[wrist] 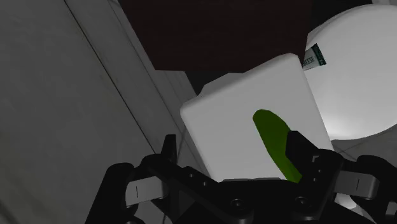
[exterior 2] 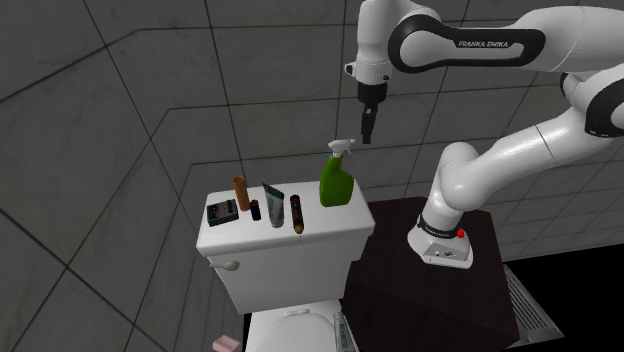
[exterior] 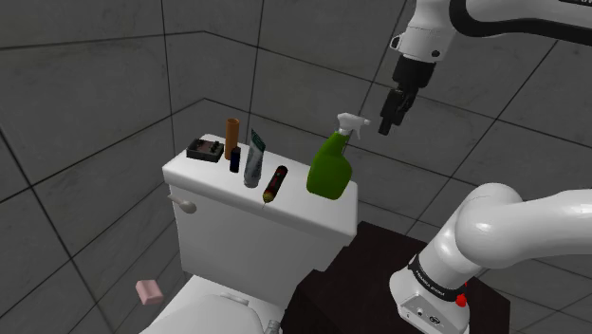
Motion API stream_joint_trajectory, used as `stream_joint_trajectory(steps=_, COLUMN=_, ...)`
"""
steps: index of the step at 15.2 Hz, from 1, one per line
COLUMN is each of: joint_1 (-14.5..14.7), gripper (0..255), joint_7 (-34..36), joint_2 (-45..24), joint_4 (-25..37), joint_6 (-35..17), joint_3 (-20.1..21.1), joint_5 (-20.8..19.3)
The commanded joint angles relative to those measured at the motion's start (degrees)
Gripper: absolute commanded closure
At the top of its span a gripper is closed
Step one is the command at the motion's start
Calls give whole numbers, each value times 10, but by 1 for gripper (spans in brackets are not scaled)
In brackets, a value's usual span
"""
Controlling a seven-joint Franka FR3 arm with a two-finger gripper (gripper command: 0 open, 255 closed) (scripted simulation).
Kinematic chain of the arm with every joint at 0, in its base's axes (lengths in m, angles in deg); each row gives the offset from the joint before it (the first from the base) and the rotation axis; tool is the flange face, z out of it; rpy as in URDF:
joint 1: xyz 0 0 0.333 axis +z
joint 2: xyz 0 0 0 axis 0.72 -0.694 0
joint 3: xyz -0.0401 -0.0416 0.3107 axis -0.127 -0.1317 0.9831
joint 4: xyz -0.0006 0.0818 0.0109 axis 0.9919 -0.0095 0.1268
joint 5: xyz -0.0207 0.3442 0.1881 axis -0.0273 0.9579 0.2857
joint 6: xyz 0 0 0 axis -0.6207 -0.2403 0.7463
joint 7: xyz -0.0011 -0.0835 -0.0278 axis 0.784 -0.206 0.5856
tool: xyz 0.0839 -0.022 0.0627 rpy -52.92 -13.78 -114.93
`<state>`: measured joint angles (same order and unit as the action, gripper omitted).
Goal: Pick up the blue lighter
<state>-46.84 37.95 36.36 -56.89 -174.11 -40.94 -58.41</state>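
- Claw [exterior: 387, 121] fingers apart, empty, beside top of green spray bottle [exterior: 332, 166]
- Blue lighter [exterior: 234, 158] on toilet tank [exterior: 213, 182], well below claw, beyond bottle
- Approach step; next move probably across past bottle, then down over lighter

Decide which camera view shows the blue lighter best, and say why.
The shoulder view: it is nearest, and the blue lighter stands upright on the toilet tank beside the brown cylinder. The second exterior view shows it from farther off.
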Motion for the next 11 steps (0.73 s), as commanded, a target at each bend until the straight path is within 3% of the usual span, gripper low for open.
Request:
stream_joint_trajectory(steps=1, joint_1=0, gripper=0, joint_7=0, joint_2=0, joint_4=0, joint_6=0, joint_3=0, joint_5=0)
stream_joint_trajectory(steps=11, joint_1=-5, gripper=0, joint_7=199, joint_2=-138, joint_4=28, joint_6=-125, joint_3=120, joint_5=76)
